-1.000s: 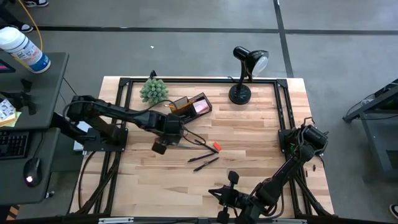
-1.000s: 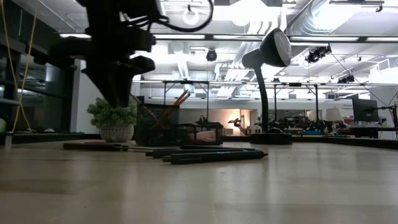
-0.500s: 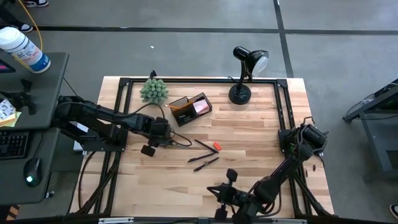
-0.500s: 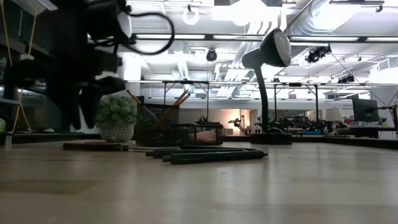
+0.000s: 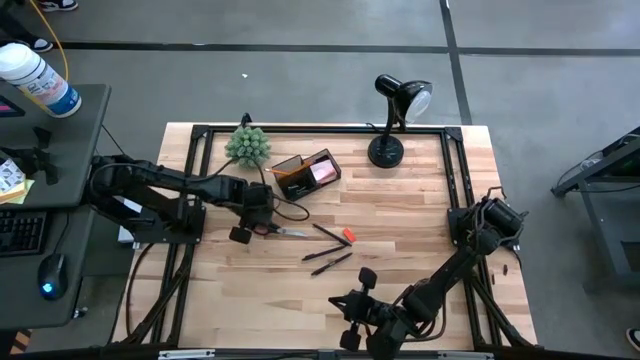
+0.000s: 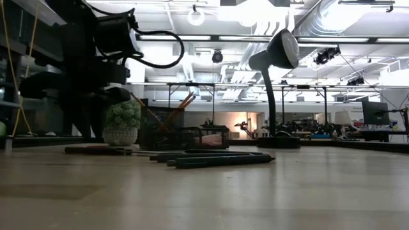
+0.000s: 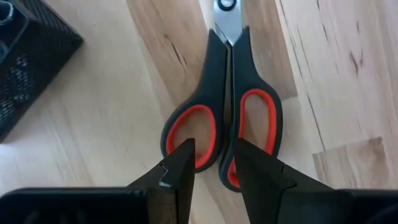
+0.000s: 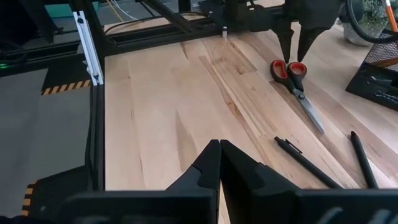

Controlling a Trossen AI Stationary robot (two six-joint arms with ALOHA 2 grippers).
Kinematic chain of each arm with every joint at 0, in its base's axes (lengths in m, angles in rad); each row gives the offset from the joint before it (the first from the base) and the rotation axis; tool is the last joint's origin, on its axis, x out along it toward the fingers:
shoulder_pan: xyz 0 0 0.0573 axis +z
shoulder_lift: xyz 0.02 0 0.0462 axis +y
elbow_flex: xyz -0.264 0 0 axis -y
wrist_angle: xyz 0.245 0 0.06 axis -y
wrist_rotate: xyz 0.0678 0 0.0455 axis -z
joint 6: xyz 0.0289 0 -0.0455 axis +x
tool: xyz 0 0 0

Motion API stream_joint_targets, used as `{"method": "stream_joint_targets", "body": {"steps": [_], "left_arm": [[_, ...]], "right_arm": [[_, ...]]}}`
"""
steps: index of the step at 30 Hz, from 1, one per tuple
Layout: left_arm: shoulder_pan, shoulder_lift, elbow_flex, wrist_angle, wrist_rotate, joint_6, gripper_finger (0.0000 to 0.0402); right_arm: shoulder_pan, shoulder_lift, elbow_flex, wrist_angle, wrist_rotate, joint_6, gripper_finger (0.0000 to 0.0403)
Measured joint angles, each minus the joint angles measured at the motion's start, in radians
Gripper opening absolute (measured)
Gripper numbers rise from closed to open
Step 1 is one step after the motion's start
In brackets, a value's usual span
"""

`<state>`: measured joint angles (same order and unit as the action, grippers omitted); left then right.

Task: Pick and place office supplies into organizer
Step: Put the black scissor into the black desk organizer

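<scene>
One pair of red-and-black-handled steel scissors point(image 7: 224, 118) flat on the wooden tabletop point(image 5: 400, 230), nearer its left edge, beside one black mesh organizer point(image 5: 308, 175). Left gripper point(image 7: 211, 163) parted just above the handles, grasping nothing; right gripper point(image 8: 219, 163) clenched, empty, near the front edge. Three black pens point(image 5: 328, 260) mid-table.

Pale wood tabletop point(image 5: 400, 220), dark tools
Scissors point(image 7: 227, 121): black handles with red-orange loop linings, silver blades. Organizer point(image 5: 305, 176): black mesh, pink pad point(image 5: 322, 171) inside. Pens point(image 5: 330, 262): black. Plant point(image 5: 246, 146): green.
</scene>
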<state>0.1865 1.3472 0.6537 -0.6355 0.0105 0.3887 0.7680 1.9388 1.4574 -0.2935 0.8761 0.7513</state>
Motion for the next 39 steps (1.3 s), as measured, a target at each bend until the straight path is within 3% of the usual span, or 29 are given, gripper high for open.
{"method": "stream_joint_targets", "body": {"steps": [39], "left_arm": [[0.003, 0.001, -0.048, 0.038, 0.067, 0.052, 0.0102]], "right_arm": [[-0.004, 0.0, 0.0, 0.0, -0.016, -0.019, 0.0004]]}}
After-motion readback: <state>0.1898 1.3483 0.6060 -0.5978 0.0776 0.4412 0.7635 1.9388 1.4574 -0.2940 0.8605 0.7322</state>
